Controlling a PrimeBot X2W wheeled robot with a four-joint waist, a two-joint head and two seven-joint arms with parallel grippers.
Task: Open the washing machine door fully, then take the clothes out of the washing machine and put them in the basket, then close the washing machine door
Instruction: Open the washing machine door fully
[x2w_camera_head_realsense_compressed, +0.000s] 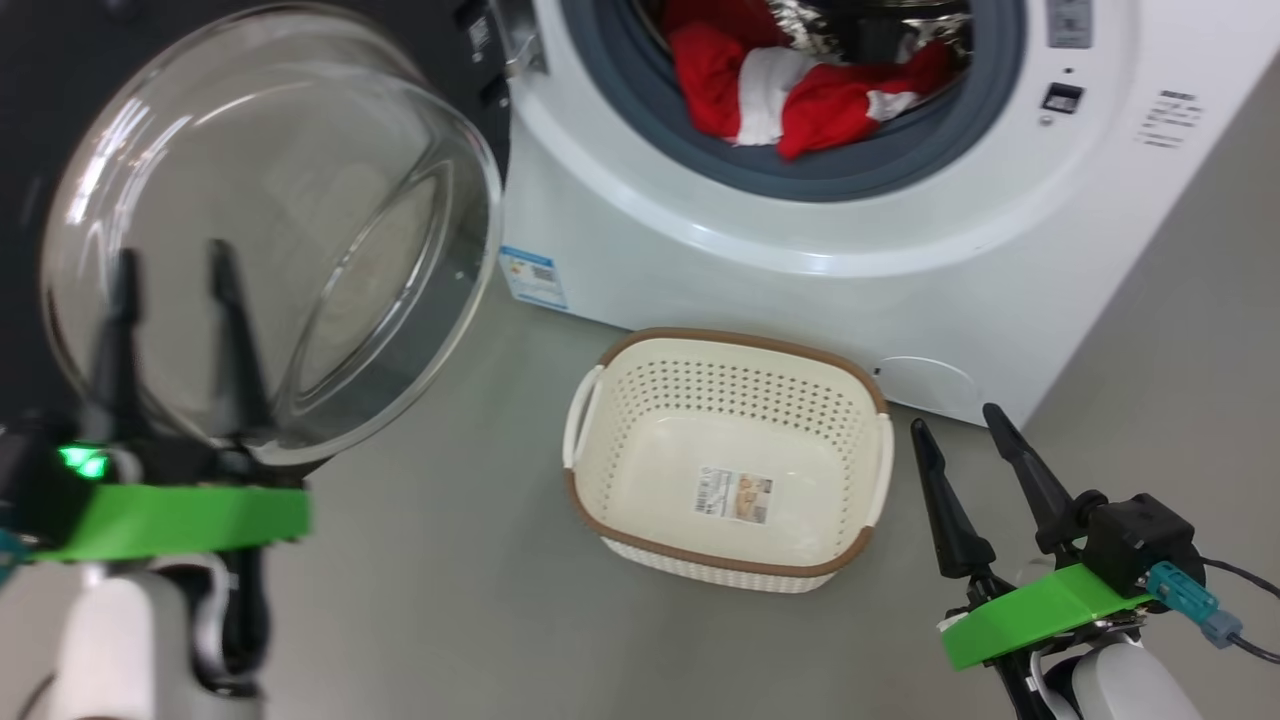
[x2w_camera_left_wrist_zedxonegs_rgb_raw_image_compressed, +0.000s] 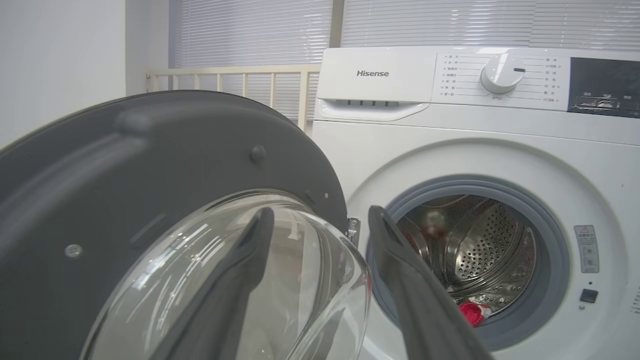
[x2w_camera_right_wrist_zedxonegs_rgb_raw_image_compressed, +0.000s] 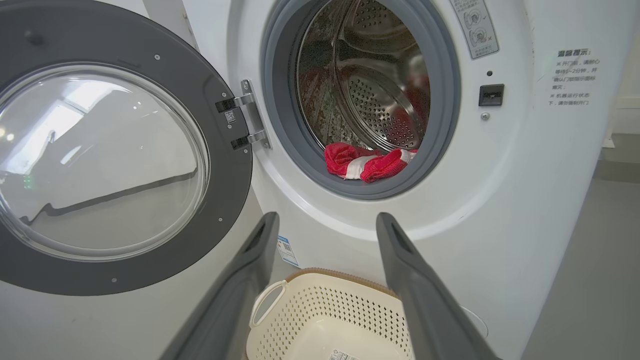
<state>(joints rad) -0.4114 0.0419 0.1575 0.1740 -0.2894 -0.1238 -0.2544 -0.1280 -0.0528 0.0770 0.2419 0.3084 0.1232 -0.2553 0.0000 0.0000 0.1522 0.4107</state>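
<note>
Door, washing machine: large round door with a wide glossy black rim and a bulging clear glass window (x2w_camera_head_realsense_compressed: 270, 230). It stood swung wide open, hinged at the left of the drum mouth, its glass bowl facing the robot.

Machine: big white front-loading washing machine (x2w_camera_head_realsense_compressed: 800, 260) with a grey rubber ring and a perforated steel drum. A small blue label sat at its lower left corner.

Clothes: bright red soft fabric garments with white panels (x2w_camera_head_realsense_compressed: 800, 85). They lay inside the drum at the lower front, against the rubber ring, well apart from both hands.

Basket: small cream-white perforated plastic basket with a brown woven-look rim (x2w_camera_head_realsense_compressed: 730, 345). It stood upright on the grey floor (x2w_camera_head_realsense_compressed: 450, 580) just before the machine, with only a sticker on its bottom.

Left hand (x2w_camera_head_realsense_compressed: 172, 252): released, fingers spread, nothing between them. It was raised right in front of the glass bowl; in the left wrist view the bowl's edge fell between the two fingers. Contact with the glass could not be told.

Right hand (x2w_camera_head_realsense_compressed: 954, 417): released, fingers spread, holding nothing. It hung low over the floor just right of the basket, pointing toward the machine's front.
</note>
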